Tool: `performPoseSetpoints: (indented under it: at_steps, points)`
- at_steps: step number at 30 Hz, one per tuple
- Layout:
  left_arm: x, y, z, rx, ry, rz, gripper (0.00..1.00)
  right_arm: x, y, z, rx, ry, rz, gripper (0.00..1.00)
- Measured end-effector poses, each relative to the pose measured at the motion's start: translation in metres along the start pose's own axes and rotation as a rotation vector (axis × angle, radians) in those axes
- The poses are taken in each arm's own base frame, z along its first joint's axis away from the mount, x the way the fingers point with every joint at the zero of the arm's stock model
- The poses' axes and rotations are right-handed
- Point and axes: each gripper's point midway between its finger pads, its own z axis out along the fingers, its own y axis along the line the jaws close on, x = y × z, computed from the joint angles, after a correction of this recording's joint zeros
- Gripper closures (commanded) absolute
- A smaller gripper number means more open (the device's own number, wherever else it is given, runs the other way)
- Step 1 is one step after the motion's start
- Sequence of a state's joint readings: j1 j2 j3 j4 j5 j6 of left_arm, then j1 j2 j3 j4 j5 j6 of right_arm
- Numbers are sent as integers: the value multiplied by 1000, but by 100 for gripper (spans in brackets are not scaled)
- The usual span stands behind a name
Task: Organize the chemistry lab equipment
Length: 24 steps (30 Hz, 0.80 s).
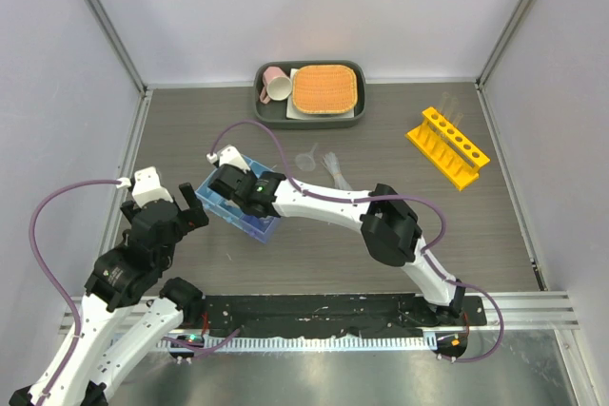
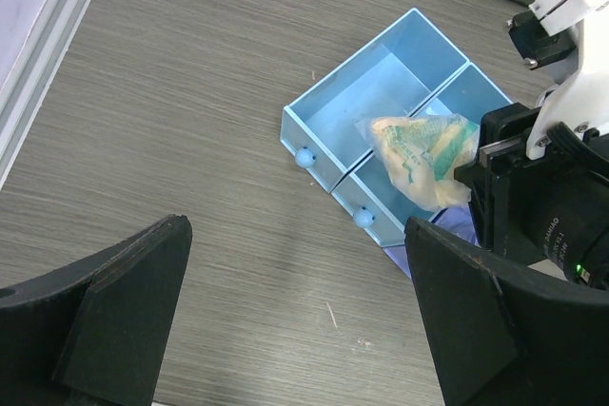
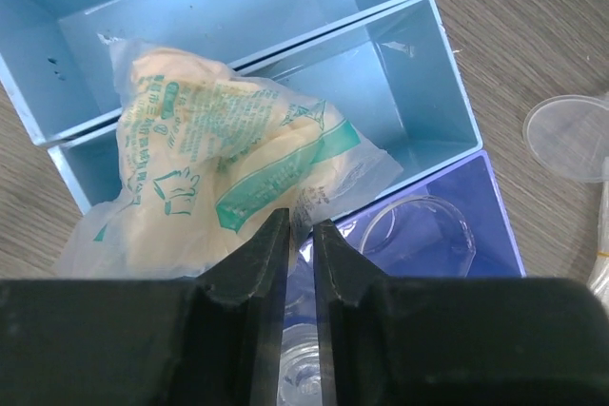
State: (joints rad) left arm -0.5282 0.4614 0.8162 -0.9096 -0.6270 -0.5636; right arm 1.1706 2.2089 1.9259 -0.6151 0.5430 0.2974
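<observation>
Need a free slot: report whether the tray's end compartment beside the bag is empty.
Empty: the compartment shows only bare floor in both wrist views; the bag lies in the middle one.

You had bare table (image 1: 186,130) left of and behind the blue tray (image 2: 381,73), and more in front of the yellow rack (image 1: 447,146). From above, the tray's end compartment away from the beakers (image 3: 419,225) was free. A crumpled plastic bag (image 3: 219,168) covered half of the middle one, and the beakers filled the third. The right gripper (image 3: 300,235) and its arm hung over the tray, barring the right-hand approach. The left gripper (image 1: 193,206) stood wide apart near the tray's left corner. A clear funnel (image 3: 569,135) lay just beside the tray.
</observation>
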Motion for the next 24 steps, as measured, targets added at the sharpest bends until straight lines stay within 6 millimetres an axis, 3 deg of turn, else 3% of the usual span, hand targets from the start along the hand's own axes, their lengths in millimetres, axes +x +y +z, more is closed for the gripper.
performPoseSetpoints:
  at_steps: [2,6,15,24]
  points:
    - [0,0,0,0,0,0,0,2,-1,0,6,10,-5,67]
    - [0,0,0,0,0,0,0,0,-2,-5,15,14,-14,62]
    - [0,0,0,1,1,0,0,-4,2,-23,18,-4,-30,61]
    - [0,0,0,1,1,0,0,-33,5,-40,-2,-68,15,61]
